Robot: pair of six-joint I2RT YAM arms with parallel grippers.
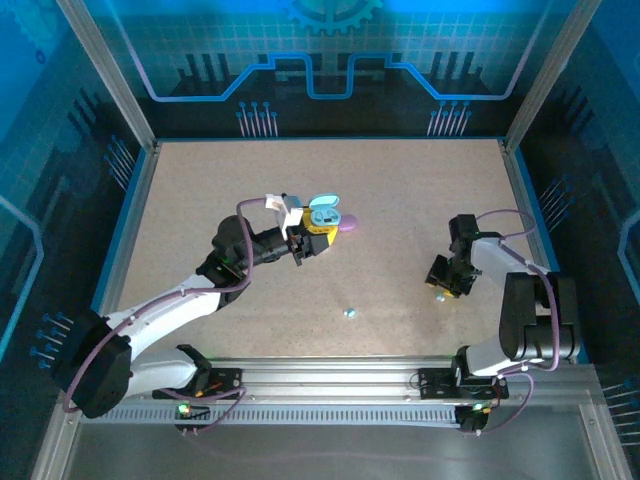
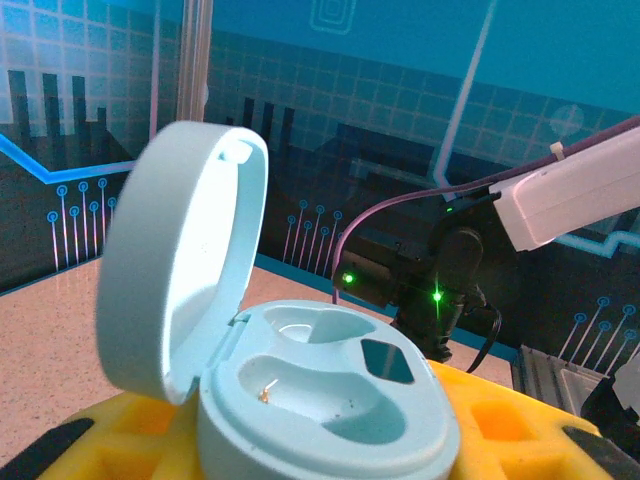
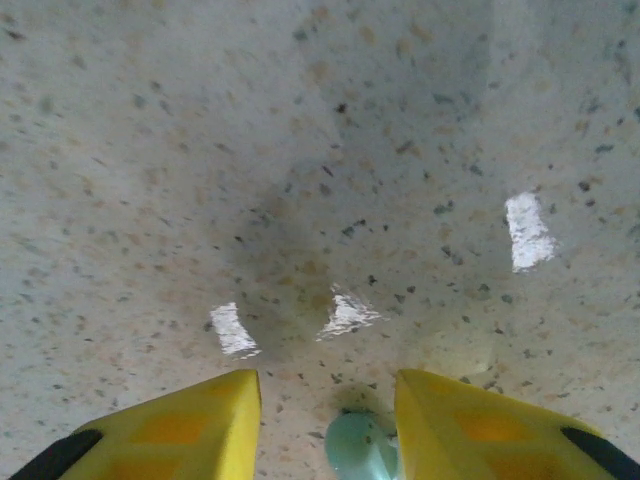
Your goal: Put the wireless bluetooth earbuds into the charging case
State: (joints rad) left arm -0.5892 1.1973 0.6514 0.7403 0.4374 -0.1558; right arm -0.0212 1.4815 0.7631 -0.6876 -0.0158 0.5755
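Half hiding a purple case (image 1: 347, 224) behind the open charging case (image 2: 330, 400), pinching that in the left pincer (image 1: 318, 238), lid up, wells sitting empty. Straddling a light-blue earbud (image 3: 358, 448) with the right pincer (image 3: 325, 405) spread on the tabletop (image 1: 400, 180), leaving a second earbud (image 1: 349, 312) loose between the arms.

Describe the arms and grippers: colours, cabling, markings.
Left arm and right arm: black joint housings, white links, thin purple cables looping alongside. Green light at the left base. Left gripper and right gripper carry yellow wedge-shaped fingers with black patches near their roots.
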